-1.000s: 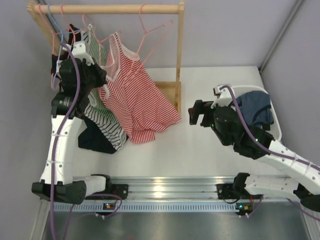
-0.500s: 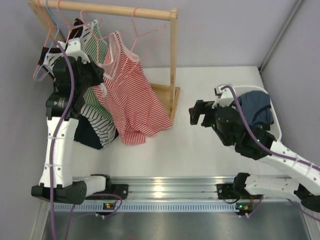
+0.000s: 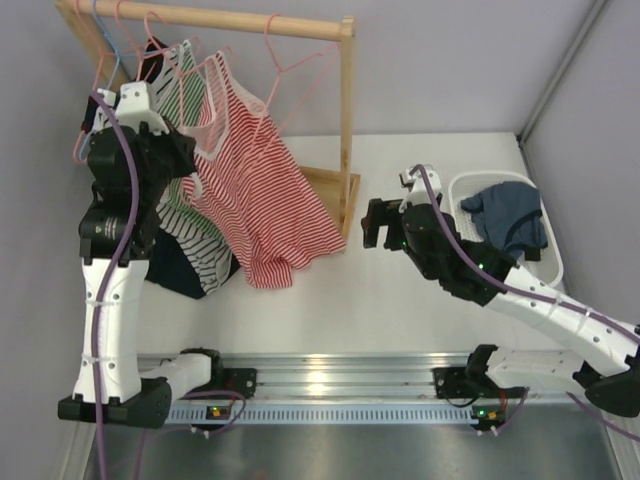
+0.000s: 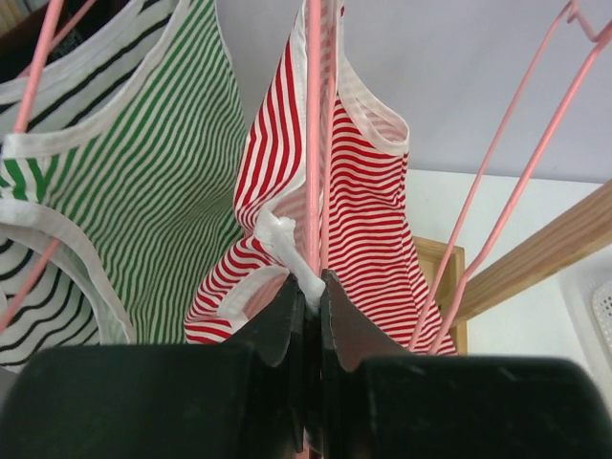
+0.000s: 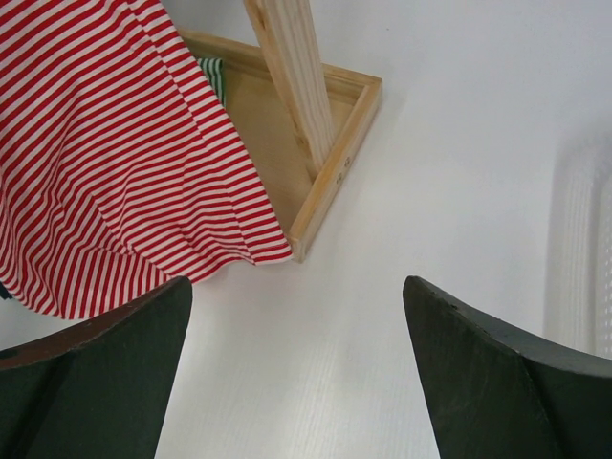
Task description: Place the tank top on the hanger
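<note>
The red-and-white striped tank top (image 3: 255, 195) hangs at the wooden rack, its hem down on the table. In the left wrist view a pink hanger (image 4: 313, 115) wire runs up through the tank top (image 4: 368, 191). My left gripper (image 4: 312, 287) is shut on the top's white trim together with that pink wire; in the top view the left gripper (image 3: 190, 170) sits at the top's left shoulder. My right gripper (image 3: 372, 222) is open and empty, just right of the rack's base. In its wrist view the right gripper (image 5: 296, 287) faces the tank top's hem (image 5: 115, 172).
The wooden rack's rail (image 3: 240, 20), post (image 3: 347, 130) and base frame (image 5: 330, 186) stand at the back left. A green-and-white striped top (image 4: 143, 172) and an empty pink hanger (image 4: 507, 182) hang beside the tank top. A white basket (image 3: 555, 262) at the right holds a dark blue garment (image 3: 510, 220).
The rack has tilted and shifted left. My left arm has risen with the tank top's shoulder. My right gripper has moved left toward the rack's base, still open.
</note>
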Controlling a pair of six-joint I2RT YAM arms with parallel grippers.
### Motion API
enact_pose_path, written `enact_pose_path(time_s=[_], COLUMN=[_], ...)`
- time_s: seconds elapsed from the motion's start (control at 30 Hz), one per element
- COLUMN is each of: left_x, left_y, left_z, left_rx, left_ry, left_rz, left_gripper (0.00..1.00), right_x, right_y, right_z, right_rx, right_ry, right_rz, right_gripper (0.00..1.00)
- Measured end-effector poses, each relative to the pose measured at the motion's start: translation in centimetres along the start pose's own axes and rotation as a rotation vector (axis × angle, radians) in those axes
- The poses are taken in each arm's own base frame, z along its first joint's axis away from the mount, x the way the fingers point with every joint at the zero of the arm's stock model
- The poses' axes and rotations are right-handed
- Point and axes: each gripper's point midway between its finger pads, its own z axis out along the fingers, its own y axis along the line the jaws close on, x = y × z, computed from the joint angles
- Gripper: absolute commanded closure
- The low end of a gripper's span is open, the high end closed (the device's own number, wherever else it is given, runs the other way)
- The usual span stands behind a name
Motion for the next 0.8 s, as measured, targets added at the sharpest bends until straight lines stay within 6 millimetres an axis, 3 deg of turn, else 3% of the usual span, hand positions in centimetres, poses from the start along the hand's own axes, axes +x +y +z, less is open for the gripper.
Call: enact_pose_path(time_s=[0.4, 0.6, 0.8], left_x=[-3.3, -2.2, -0.6], left_y=[1.0, 1.9, 3.5], left_z=[4.1, 6.0, 7.6], left_rx=[-0.067, -0.092, -0.095], left_ry=[-0.035, 0.003, 0.051], left_rz=[0.065, 0.065, 0.049], left_gripper=[1.00, 1.00, 1.00], right_x=[1.0, 3.0, 2.7], right_y=[-1.6, -1.4, -0.9], right_z=[4.4, 6.6, 7.8], right_rx=[0.020, 0.028, 0.020], right_ry=[0.042, 0.077, 0.048], right_rz=[0.048, 0.048, 0.072], right_gripper=[0.06, 0.04, 0.03])
